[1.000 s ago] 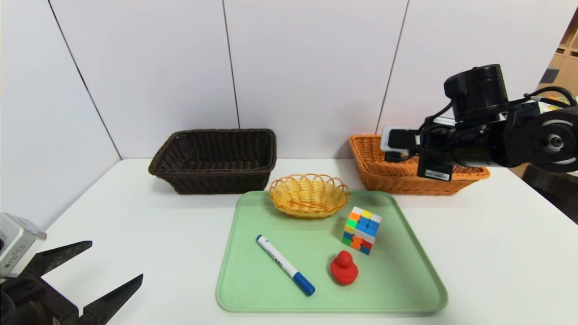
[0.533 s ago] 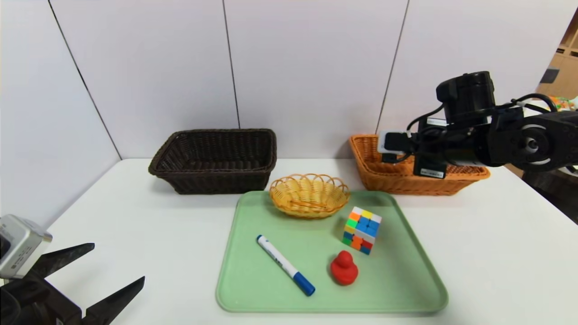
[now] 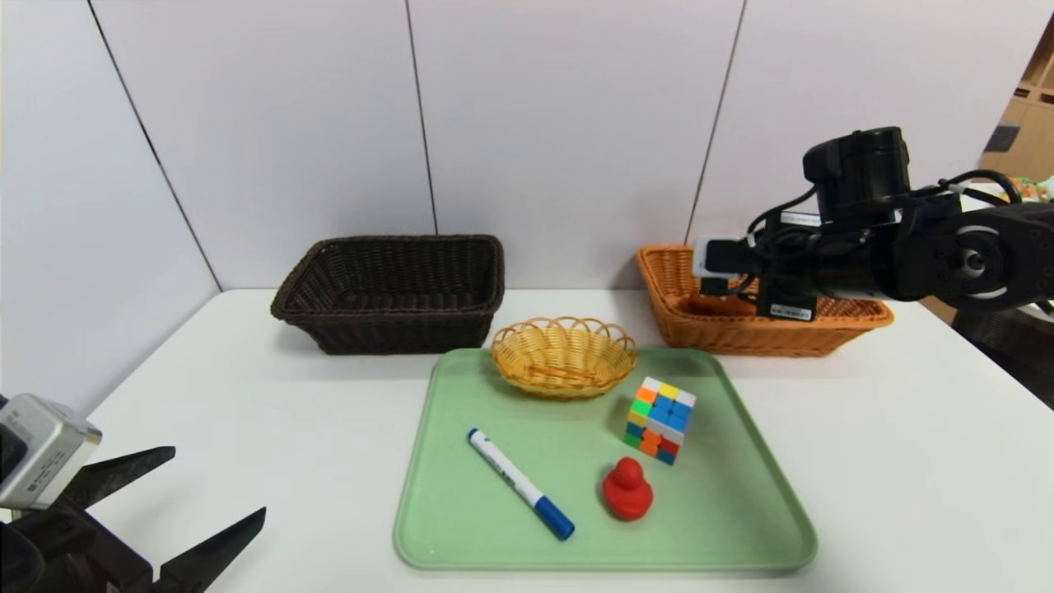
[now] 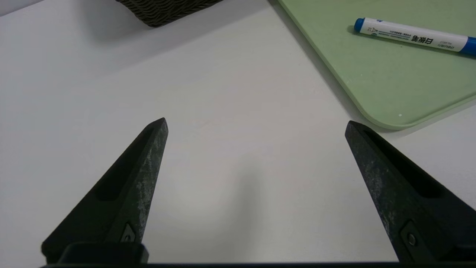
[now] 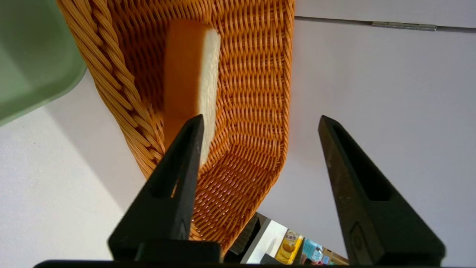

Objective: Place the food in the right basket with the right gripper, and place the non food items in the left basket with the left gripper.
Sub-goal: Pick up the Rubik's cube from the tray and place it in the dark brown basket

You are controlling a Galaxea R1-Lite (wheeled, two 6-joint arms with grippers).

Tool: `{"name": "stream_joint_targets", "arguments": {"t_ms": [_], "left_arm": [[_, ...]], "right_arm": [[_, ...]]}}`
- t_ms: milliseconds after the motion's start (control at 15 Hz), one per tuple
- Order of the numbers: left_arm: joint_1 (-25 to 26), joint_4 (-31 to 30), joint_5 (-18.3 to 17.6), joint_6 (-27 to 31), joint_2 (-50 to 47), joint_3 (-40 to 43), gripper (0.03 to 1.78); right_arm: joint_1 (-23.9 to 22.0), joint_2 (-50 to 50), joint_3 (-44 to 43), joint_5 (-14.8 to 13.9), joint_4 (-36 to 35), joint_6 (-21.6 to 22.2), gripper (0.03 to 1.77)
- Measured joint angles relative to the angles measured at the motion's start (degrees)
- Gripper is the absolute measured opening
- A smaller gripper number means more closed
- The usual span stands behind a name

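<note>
Bread slice (image 5: 191, 70): thick, white face, orange-brown crust; inside the orange wicker basket (image 3: 725, 329), against its woven wall, one end behind a fingertip of the right gripper (image 5: 260, 123). Whether it touches that finger cannot be told.

Right gripper: over the orange basket at the table's far right, jaws spread apart, nothing clamped between them. In the head view the fingers are hidden behind the arm's body.

Orange basket: rectangular, flared rim, just beside the far right corner of the green tray (image 3: 741, 502); backed by the wall panels.

Green tray: rounded corners, raised lip, centre of the white table (image 3: 906, 461). Contents: round yellow scalloped basket (image 3: 564, 356) at the far edge; puzzle cube (image 3: 659, 420) near it to the right; red duck (image 3: 627, 489) just nearer than the cube; white marker with blue cap (image 3: 520, 483) lying diagonally, left of the duck, apart from the lip.

Dark wicker basket (image 3: 394, 292): far left of the tray, near the wall, a strip of bare table between it and the tray.

Left gripper (image 4: 256, 124): low at the near left, above bare table beside the tray's corner, fingers at full spread, holding nothing.
</note>
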Motion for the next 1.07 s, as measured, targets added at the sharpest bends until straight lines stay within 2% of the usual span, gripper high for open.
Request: {"name": "stream_joint_targets", "arguments": {"t_ms": [200, 400, 933, 1067], "left_arm": [[0.0, 0.0, 0.0, 0.0, -0.1, -0.1, 1.69], [0.0, 0.0, 0.0, 0.0, 0.0, -0.1, 1.69], [-0.7, 0.0, 0.0, 0.0, 0.0, 0.1, 1.69], [-0.7, 0.0, 0.0, 0.0, -0.1, 0.3, 1.69]], "right_arm": [[0.0, -1.3, 0.0, 0.1, 0.4, -0.1, 1.3], [0.1, -3.8, 0.4, 0.1, 1.1, -0.5, 1.43], [2.0, -15.4, 3.7, 0.2, 1.5, -0.2, 1.61], [3.9, -19.7, 4.8, 0.2, 1.6, 1.7, 1.63]]}}
